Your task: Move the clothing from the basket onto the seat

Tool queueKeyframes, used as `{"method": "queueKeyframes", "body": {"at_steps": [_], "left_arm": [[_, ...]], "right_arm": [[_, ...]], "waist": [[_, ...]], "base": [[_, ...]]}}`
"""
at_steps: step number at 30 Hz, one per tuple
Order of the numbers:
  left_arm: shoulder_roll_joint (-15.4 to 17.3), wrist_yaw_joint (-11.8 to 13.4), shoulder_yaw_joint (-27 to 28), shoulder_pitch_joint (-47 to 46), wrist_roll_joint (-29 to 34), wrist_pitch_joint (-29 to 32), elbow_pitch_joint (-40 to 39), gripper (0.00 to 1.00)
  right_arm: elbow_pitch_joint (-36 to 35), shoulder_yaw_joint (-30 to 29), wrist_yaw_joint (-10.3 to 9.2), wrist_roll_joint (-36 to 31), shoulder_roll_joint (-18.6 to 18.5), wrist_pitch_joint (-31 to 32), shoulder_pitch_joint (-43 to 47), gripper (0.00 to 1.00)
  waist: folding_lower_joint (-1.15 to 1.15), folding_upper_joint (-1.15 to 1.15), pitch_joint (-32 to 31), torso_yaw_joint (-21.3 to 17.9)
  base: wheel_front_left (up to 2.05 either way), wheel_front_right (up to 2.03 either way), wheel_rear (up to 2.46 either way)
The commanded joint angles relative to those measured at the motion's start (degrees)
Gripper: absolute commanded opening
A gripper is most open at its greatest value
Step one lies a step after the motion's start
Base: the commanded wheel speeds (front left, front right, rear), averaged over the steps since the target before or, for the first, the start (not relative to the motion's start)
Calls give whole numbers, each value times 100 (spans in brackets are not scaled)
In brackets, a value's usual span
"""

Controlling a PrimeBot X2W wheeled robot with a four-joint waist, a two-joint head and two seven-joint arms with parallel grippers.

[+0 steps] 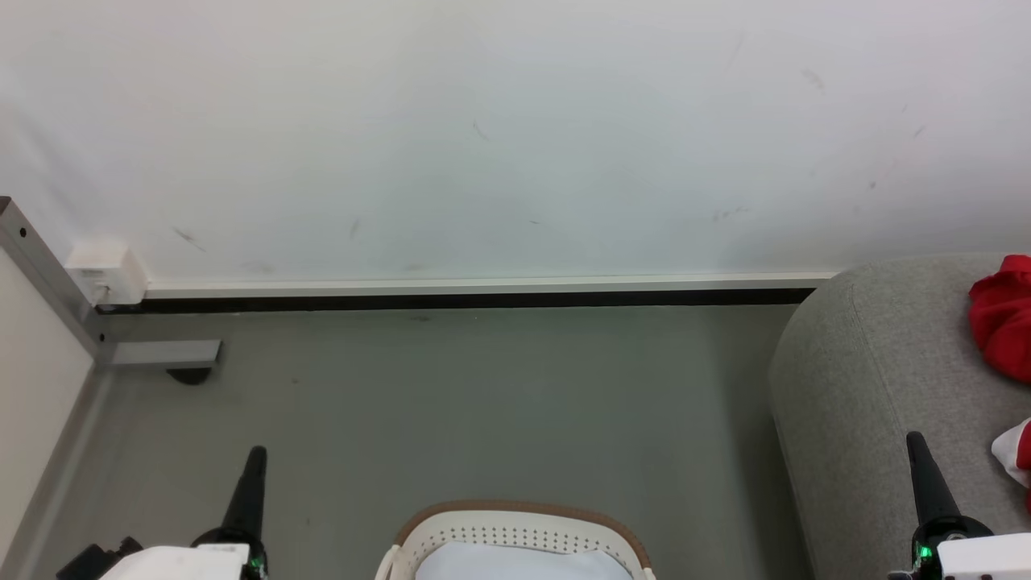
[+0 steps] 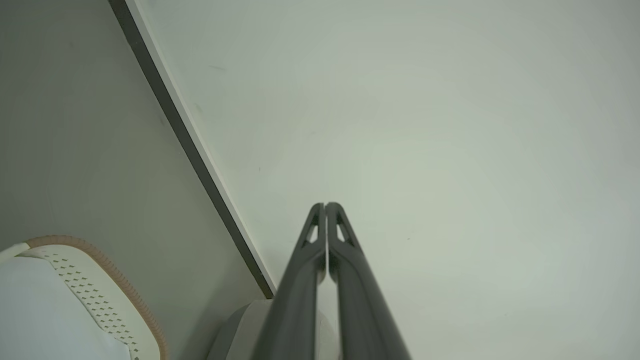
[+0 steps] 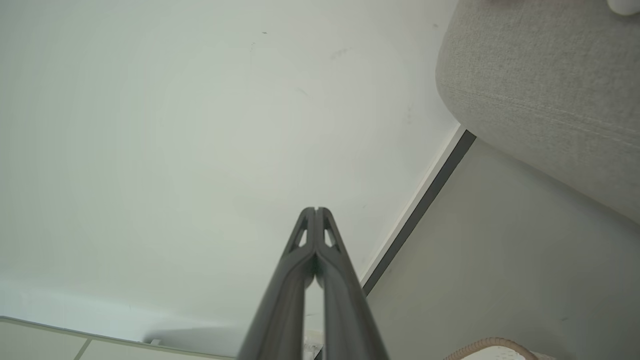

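The cream basket (image 1: 515,536) with a brown rim sits on the floor at the bottom centre, its pale inside showing no garment; its rim also shows in the left wrist view (image 2: 115,280) and the right wrist view (image 3: 492,345). Red and white clothing (image 1: 1003,318) lies on the grey seat (image 1: 870,379) at the right edge. My left gripper (image 1: 256,453) is shut at the lower left, left of the basket, holding nothing (image 2: 325,205). My right gripper (image 1: 914,439) is shut at the lower right, in front of the seat, also empty (image 3: 316,209).
A white wall with a dark baseboard (image 1: 483,300) runs across ahead. A grey metal frame with a white box (image 1: 105,274) stands at the left. Grey floor (image 1: 483,403) lies between the basket and the wall. The seat's rounded corner (image 3: 540,90) is near my right gripper.
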Motion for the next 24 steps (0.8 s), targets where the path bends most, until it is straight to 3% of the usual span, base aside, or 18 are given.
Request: {"method": "queueKeyframes", "body": {"at_steps": [1, 24], "left_arm": [[50, -32, 40, -90, -162, 36, -20, 0], [55, -90, 95, -177, -1132, 300, 19, 0]], "right_arm": [[7, -46, -10, 136, -4, 39, -124, 0], [70, -233, -12, 1046, 57, 294, -167, 0]], "waist": [[0, 0, 1, 5], [0, 0, 7, 105]], "base": [[0, 0, 0], [0, 0, 0]]}}
